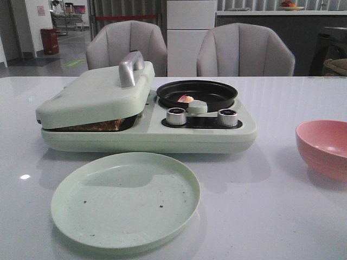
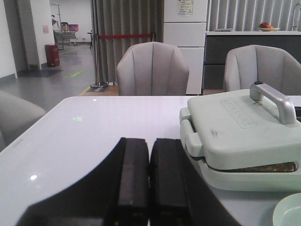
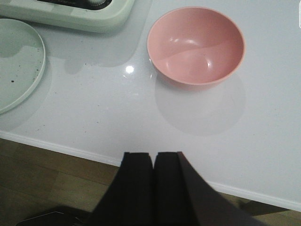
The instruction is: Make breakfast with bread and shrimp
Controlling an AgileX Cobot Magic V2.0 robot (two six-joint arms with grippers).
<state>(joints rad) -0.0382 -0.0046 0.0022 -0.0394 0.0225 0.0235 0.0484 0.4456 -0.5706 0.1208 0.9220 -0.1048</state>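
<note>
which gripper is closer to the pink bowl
Right. The right gripper hangs shut over the table's near edge with the pink bowl just ahead of it. The left gripper sits shut beside the sandwich maker, the bowl out of its view.

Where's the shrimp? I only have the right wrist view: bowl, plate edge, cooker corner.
Observer: The shrimp lies in the black pan on the cooker, near the pan's front rim.
Operator: And the bread?
Observer: Under the lowered lid; a brown edge of bread shows in the gap.
Operator: Left claw?
Observer: The left claw is shut, holding nothing.
</note>
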